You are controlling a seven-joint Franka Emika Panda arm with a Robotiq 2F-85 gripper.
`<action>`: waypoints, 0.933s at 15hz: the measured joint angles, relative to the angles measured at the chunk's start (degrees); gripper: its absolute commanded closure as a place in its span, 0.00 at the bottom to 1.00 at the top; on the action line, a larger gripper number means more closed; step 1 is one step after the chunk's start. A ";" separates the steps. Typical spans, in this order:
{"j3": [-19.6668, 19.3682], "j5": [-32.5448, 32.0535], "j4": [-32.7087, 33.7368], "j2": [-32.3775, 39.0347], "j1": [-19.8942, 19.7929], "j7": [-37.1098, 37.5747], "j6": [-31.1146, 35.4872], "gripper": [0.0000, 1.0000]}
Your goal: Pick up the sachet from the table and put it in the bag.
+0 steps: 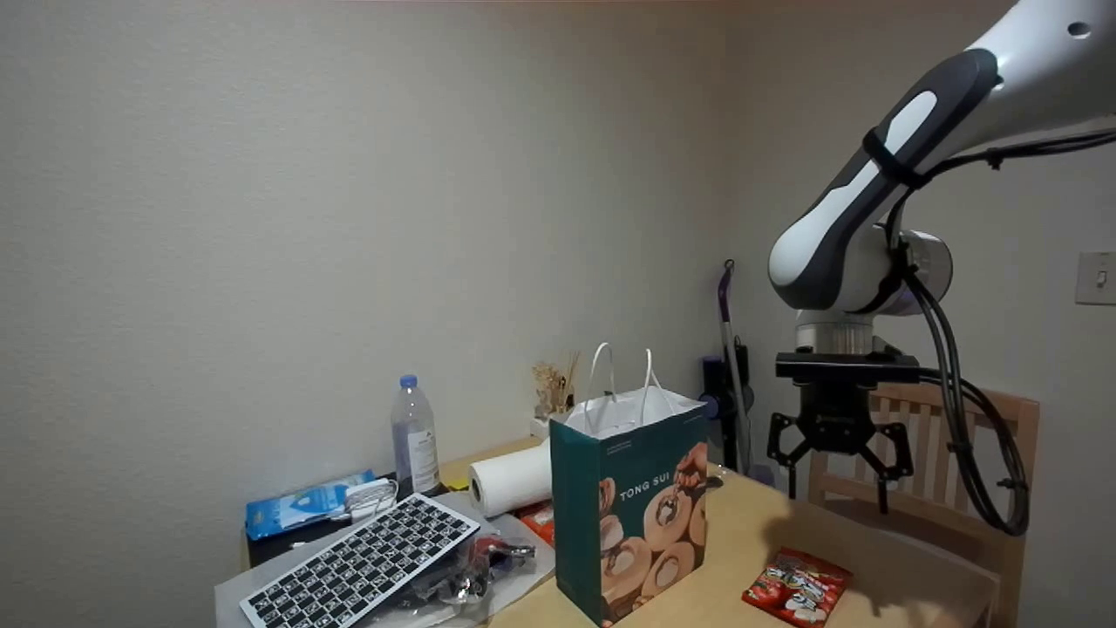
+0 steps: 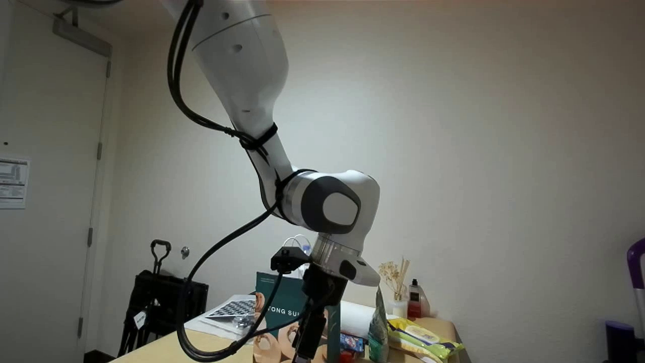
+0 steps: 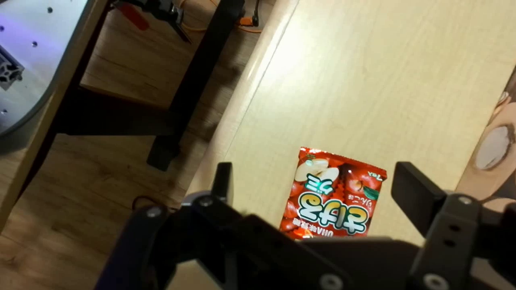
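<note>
Poised with an empty, wide-spread hand (image 1: pixel 837 504) above the red sachet (image 3: pixel 333 195), flat on the desk (image 1: pixel 741 519) near the bag (image 1: pixel 629 501). Best turned slightly to match the sachet's edges, lowered straight until grazing the desk, then gently squeezed.

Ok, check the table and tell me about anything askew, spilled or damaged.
One thing stands out mildly: the patterned board lies askew beside crumpled clear plastic, which looks untidy. The sachet lies flat, the bag stands upright, and no spill or damage shows.
</note>
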 measured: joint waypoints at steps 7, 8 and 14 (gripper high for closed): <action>-0.23 -1.82 0.20 1.03 -0.03 5.26 4.70 0.00; -0.57 -2.71 0.17 1.97 -0.07 7.99 7.04 0.00; -4.17 -6.19 -0.04 8.26 -0.91 14.89 12.78 0.00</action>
